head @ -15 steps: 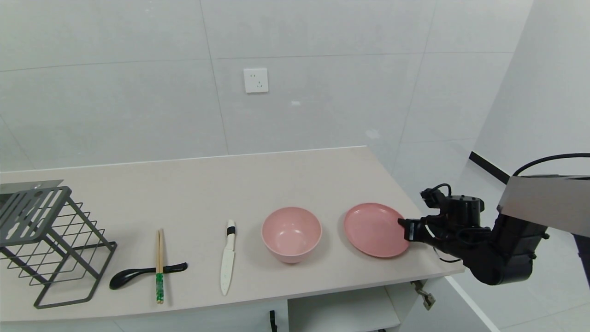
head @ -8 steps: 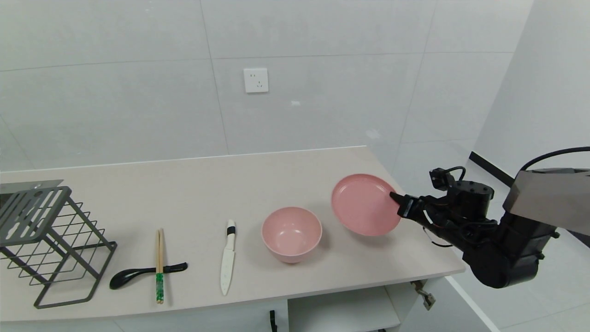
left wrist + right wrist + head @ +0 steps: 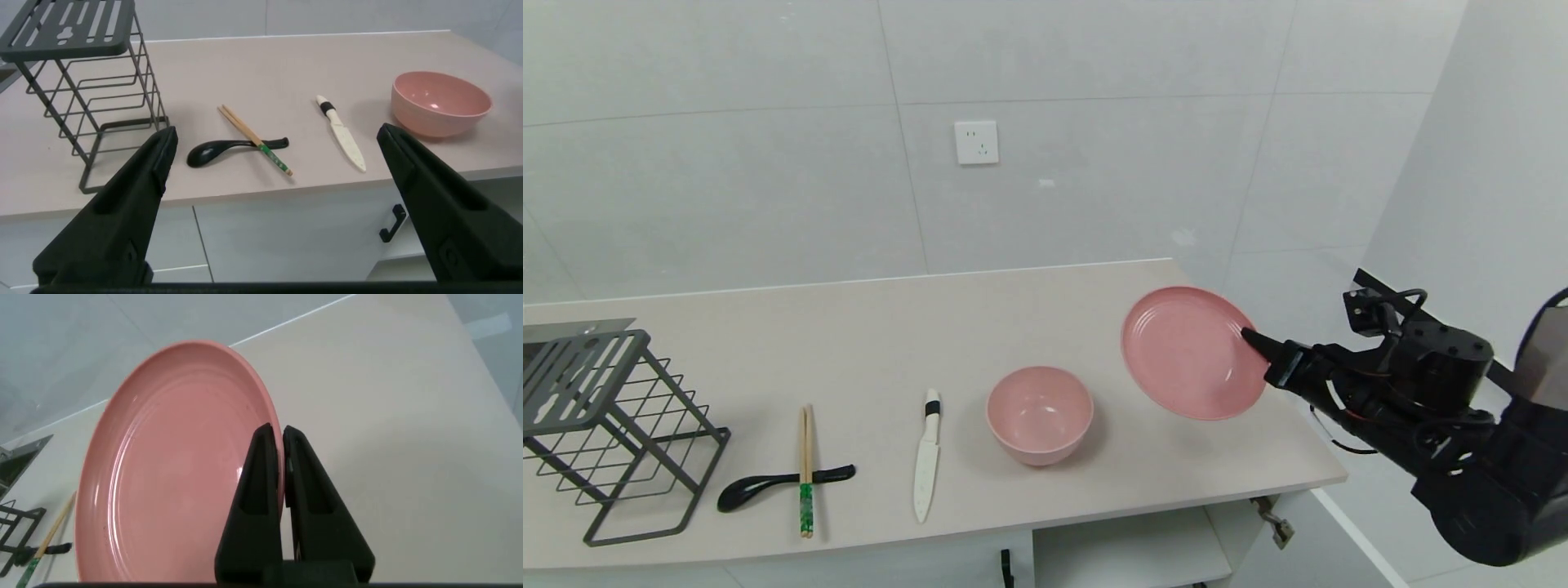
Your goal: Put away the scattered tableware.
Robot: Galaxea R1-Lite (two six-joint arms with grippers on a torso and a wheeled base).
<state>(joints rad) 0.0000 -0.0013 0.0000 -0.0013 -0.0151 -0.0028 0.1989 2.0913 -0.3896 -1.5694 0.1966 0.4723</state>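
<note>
**Head view.** The right gripper (image 3: 1252, 339) pinches the rim of a pink plate (image 3: 1186, 353), which is tilted above the right end of the countertop (image 3: 890, 327), near a pink bowl (image 3: 1039, 412).

**Left wrist view.** The left gripper (image 3: 276, 135) is spread wide and holds nothing. Beyond it, green-banded chopsticks (image 3: 255, 140) cross a black spoon (image 3: 214, 152), between a cream knife (image 3: 341, 140) and a wire rack (image 3: 82, 90).

**Right wrist view.** The jaws stand narrow, clamped on the plate's rim.

Rack (image 3: 576, 367) blocks counter (image 3: 890, 327) left end, gap btw knife (image 3: 926, 461) & bowl (image 3: 1039, 412), wall (image 3: 768, 163) behind
</note>
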